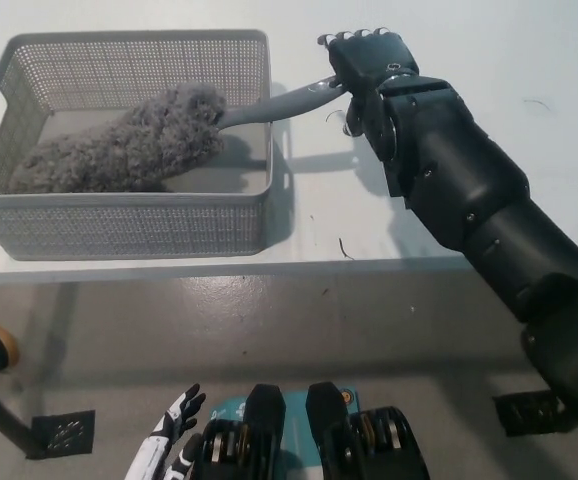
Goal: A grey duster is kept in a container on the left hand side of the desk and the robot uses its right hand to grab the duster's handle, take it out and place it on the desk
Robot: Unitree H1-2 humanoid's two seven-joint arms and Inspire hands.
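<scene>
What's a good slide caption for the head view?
Right hand reaches the duster handle poking from the grey basket; left hand rests below.

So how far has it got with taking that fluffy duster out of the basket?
Early on. Done: the black right hand is at the end of the handle, which pokes out over the container. In hand: its fingers are still open at that end. Left: lifting out the duster, whose fluffy head lies in the container, and laying it on the desk. The white left hand hangs idle below.
</scene>
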